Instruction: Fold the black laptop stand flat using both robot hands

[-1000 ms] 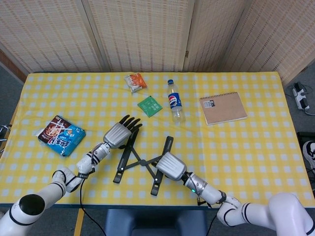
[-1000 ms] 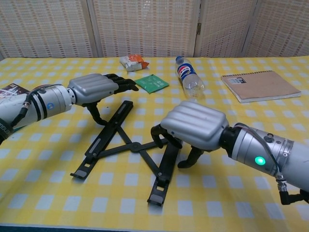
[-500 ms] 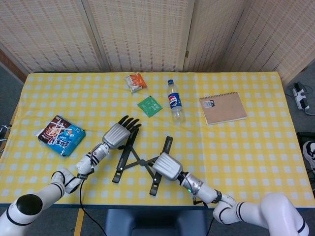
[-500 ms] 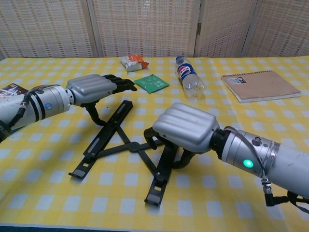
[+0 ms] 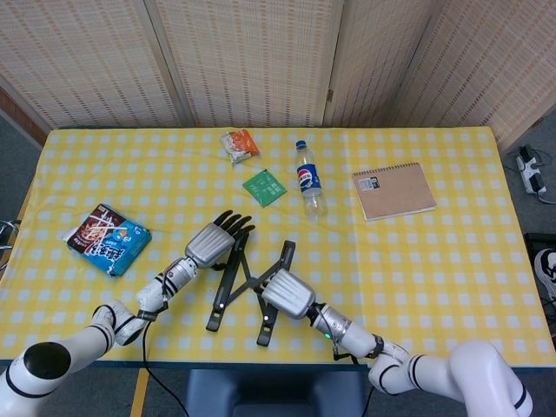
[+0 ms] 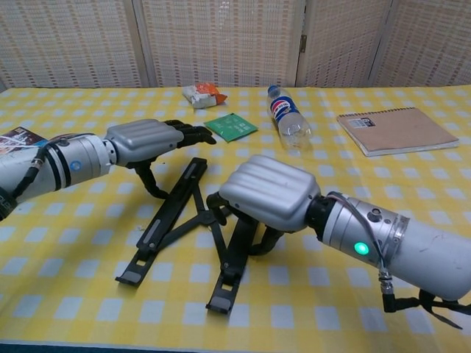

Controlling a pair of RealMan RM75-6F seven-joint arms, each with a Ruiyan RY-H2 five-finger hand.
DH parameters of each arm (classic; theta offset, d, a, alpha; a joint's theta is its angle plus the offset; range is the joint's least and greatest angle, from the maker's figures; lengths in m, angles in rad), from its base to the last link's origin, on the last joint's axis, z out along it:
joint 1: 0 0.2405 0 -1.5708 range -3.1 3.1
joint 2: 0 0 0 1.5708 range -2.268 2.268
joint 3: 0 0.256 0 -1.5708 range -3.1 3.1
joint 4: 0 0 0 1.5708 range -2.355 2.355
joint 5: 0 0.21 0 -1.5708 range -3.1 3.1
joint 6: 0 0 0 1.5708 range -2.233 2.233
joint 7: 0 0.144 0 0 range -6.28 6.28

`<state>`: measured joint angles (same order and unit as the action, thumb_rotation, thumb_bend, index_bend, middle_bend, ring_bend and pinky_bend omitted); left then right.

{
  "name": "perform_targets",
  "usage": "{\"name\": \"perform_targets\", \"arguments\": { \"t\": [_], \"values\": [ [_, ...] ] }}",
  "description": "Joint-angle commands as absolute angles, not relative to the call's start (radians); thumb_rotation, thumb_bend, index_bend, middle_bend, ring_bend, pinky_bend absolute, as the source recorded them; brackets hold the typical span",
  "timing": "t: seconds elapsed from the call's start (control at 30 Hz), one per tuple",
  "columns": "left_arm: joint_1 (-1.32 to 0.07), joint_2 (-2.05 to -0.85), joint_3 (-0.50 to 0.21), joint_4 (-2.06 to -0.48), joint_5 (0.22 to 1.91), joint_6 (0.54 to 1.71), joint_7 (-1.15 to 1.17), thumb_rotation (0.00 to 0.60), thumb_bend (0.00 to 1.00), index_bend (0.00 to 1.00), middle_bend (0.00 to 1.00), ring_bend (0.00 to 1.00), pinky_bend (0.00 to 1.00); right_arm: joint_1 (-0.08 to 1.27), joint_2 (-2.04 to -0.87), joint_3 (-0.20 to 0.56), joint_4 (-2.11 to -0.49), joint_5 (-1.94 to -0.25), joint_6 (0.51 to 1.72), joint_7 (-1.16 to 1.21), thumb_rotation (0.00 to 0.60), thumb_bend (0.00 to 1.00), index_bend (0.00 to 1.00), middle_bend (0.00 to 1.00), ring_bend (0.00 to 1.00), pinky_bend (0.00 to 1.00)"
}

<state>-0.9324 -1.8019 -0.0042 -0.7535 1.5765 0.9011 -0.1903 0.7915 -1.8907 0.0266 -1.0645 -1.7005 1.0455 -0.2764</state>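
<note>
- The black stand lies on the checked table near its front edge, between the two hands, its two long bars drawn into a narrow V and joined by crossed links.
- The right hand sits over the stand's right bar, fingers curled down around it (the chest view shows them hooked at both sides of the bar), so the bar is grasped.
- The left hand is at the far end of the left bar, fingers stretched out flat and apart above it, thumb hooked down just beside the bar; it grasps nothing, and whether the thumb touches the bar cannot be told.
- Behind the stand lie a green packet and a bottle on its side.
- A snack bag is further back, a notebook to the right, and a blue-and-brown packet well apart on the left.
</note>
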Motion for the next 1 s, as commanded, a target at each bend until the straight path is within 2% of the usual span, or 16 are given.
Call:
{"name": "perform_targets", "arguments": {
  "t": [0.03,0.37,0.47,0.57,0.67,0.73,0.77,0.83,0.93,1.0],
  "values": [
    [-0.934,-1.795,-0.003,-0.777,1.577,0.898,-0.193,0.6,0.19,0.0,0.03,0.0,0.0,0.798,-1.898,0.031,-1.058,-1.7,1.046,-0.277,0.6,0.07,0.51,0.69,0.75,0.71],
    [-0.936,-1.774,-0.012,-0.845,1.559,0.877,-0.179,0.6,0.18,0.0,0.02,0.0,0.0,0.815,-1.919,0.036,-1.037,-1.7,1.051,-0.271,0.6,0.07,0.51,0.69,0.75,0.71],
    [-0.927,-1.759,-0.021,-0.855,1.54,0.872,-0.171,0.6,0.18,0.0,0.02,0.0,0.0,0.814,-1.904,0.028,-1.059,-1.704,1.056,-0.259,0.6,0.07,0.5,0.66,0.73,0.71],
    [-0.909,-1.735,-0.035,-0.875,1.515,0.879,-0.179,0.6,0.18,0.0,0.02,0.0,0.0,0.821,-1.864,0.021,-1.111,-1.718,1.059,-0.25,0.6,0.07,0.39,0.54,0.63,0.7],
    [-0.888,-1.701,-0.045,-0.906,1.493,0.889,-0.195,0.6,0.18,0.0,0.02,0.0,0.0,0.847,-1.799,0.023,-1.201,-1.717,1.015,-0.253,0.6,0.07,0.19,0.39,0.52,0.66],
    [-0.875,-1.676,-0.051,-0.93,1.48,0.893,-0.202,0.6,0.18,0.0,0.02,0.0,0.0,0.88,-1.742,0.031,-1.28,-1.702,0.944,-0.271,0.6,0.07,0.04,0.26,0.44,0.55],
    [-0.87,-1.666,-0.053,-0.941,1.475,0.896,-0.204,0.6,0.18,0.0,0.02,0.0,0.0,0.896,-1.719,0.037,-1.31,-1.694,0.911,-0.287,0.6,0.07,0.01,0.22,0.4,0.5],
    [-0.858,-1.643,-0.057,-0.967,1.466,0.901,-0.21,0.6,0.18,0.0,0.02,0.0,0.0,0.936,-1.669,0.05,-1.375,-1.668,0.821,-0.323,0.6,0.07,0.0,0.11,0.25,0.29],
    [-0.846,-1.615,-0.057,-0.999,1.456,0.898,-0.211,0.6,0.18,0.0,0.01,0.0,0.0,0.99,-1.618,0.069,-1.441,-1.607,0.683,-0.371,0.6,0.07,0.0,0.02,0.06,0.03],
    [-0.839,-1.602,-0.058,-1.015,1.451,0.898,-0.208,0.6,0.18,0.0,0.01,0.0,0.0,1.021,-1.601,0.08,-1.46,-1.571,0.615,-0.402,0.6,0.07,0.0,0.0,0.01,0.0]
  ]
}}
